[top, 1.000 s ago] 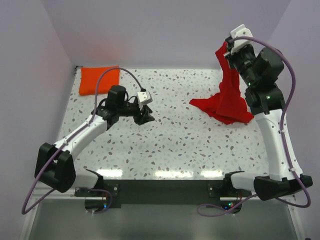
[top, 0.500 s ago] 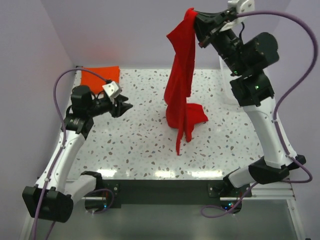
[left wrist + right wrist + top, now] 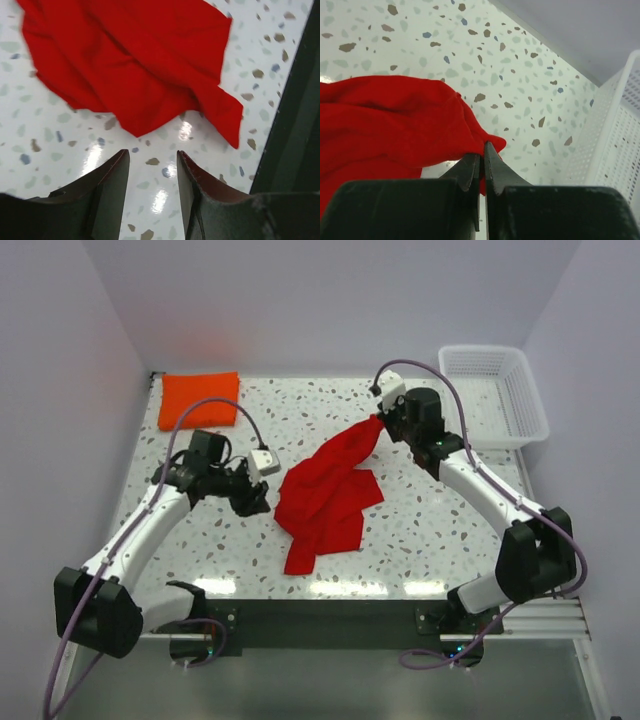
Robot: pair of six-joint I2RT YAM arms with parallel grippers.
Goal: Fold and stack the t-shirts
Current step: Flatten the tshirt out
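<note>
Your right claw (image 3: pixel 381 421) is pinched tight on the far right tip of the red t-shirt (image 3: pixel 322 498). In the right wrist view its fingers (image 3: pixel 496 172) are pressed together with a fold of red cloth between them. From that tip the shirt runs down toward the near left. The bulk of it lies rumpled and unfolded on the counter (image 3: pixel 430 530), with one narrower flap trailing toward the near edge.

Your left claw (image 3: pixel 256 496) sits just left of the red t-shirt, close to its left edge but not touching it. Its jaws are parted by a moderate gap and hold nothing. The left wrist view shows bare speckled counter between the two fingers (image 3: pixel 107 187), with the shirt's hem just ahead of them.

The orange t-shirt (image 3: pixel 199 399) is folded into a flat rectangle, well apart from the red t-shirt, to its far left by the back corner. A white basket (image 3: pixel 497 390) stands to the red t-shirt's far right, beyond the right claw.
</note>
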